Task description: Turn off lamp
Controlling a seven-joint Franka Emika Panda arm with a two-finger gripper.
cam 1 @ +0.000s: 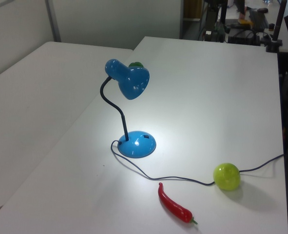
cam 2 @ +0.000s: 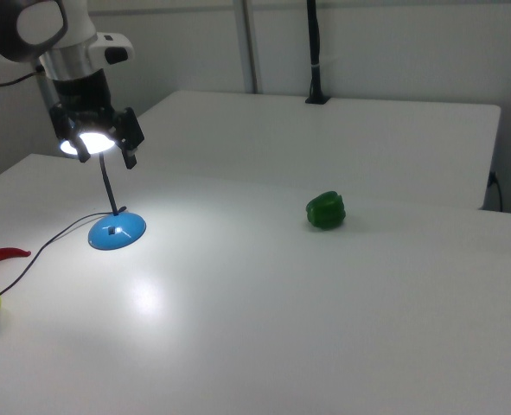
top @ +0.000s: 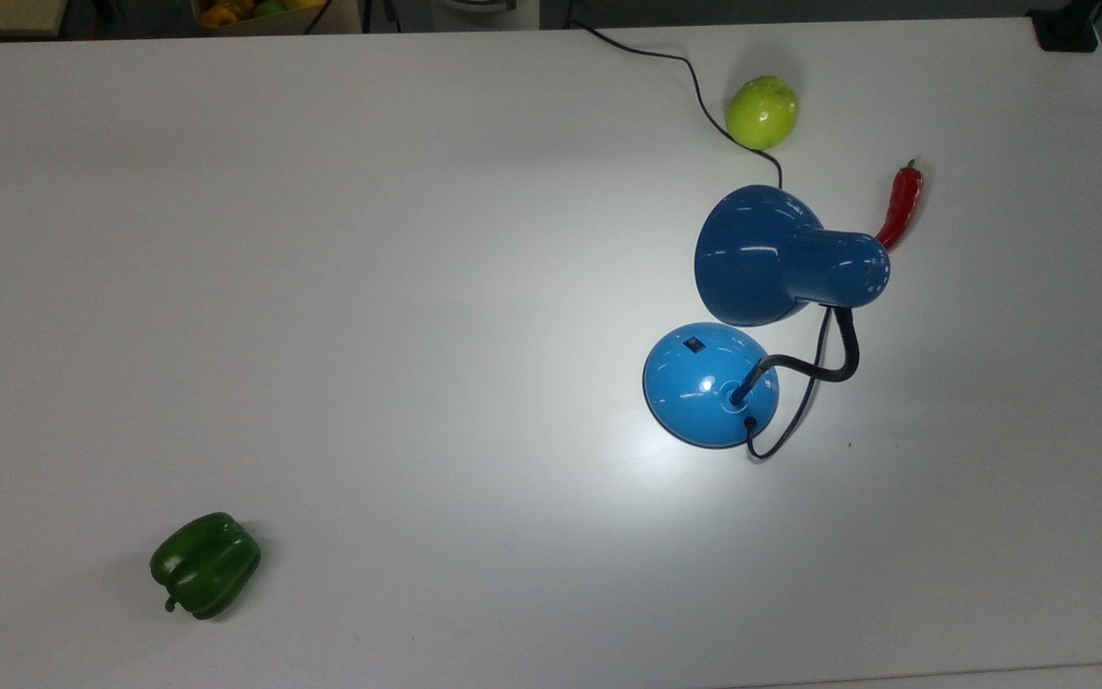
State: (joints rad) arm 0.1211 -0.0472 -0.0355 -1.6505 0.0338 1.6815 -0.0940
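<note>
The blue lamp [top: 761,254] stands on the white table [top: 417,287] and is lit, throwing a bright pool of light on the tabletop. Its round domed base [top: 699,392] carries a small black switch [top: 694,344]. A black gooseneck [top: 843,354] bends up to the bell-shaped shade. In the left view, the lamp [cam 1: 131,80] stands mid-table with its base [cam 1: 136,145] below. In the right view, my gripper [cam 2: 106,158] hangs open at upper left, above the lamp's base [cam 2: 117,232] and overlapping the glowing shade. Nothing is held.
A green apple [top: 761,112] lies beside the lamp's dark cord [top: 694,86], and a red chili [top: 901,206] is just past the shade. A green bell pepper [top: 205,565] sits far off at the top view's lower left. A second table adjoins in the left view.
</note>
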